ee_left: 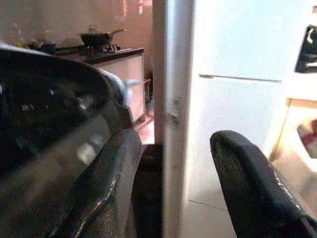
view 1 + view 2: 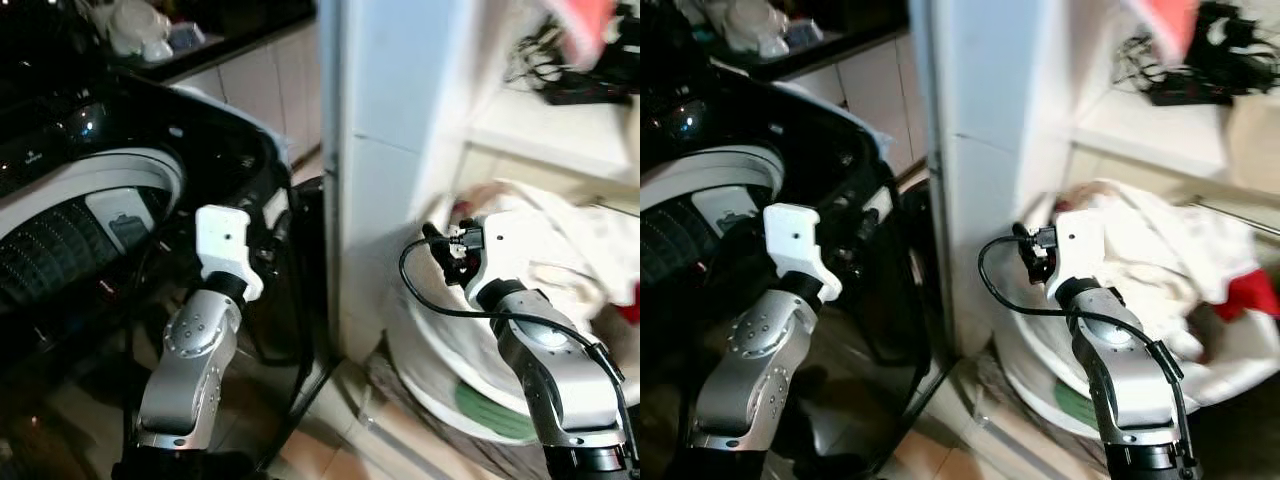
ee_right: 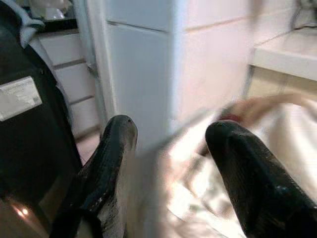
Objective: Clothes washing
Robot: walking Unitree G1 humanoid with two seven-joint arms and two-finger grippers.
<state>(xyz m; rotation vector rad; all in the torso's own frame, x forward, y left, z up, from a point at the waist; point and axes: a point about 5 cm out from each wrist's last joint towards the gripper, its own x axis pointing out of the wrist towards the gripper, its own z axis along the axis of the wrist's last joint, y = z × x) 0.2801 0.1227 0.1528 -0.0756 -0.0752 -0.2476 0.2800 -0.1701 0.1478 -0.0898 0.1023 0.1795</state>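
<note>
Right wrist view shows the right gripper [image 3: 168, 144] with fingers spread wide and empty, the heaped laundry [image 3: 257, 148] just beyond its tips in a white basket [image 2: 420, 350]. The left gripper [image 1: 173, 163] likewise gapes empty beside the black washing machine [image 2: 90, 220]; its white label [image 3: 19, 98] is too blurred to read.

— What's ahead of my right gripper [image 3: 166, 148]?
— Its spread fingers face the white pillar [image 2: 385, 150]; open room lies beside it, over the laundry basket [image 2: 430, 370].
— My left gripper [image 1: 173, 163]?
— The washing machine [image 2: 120, 200] crowds one side, the pillar the other.
</note>
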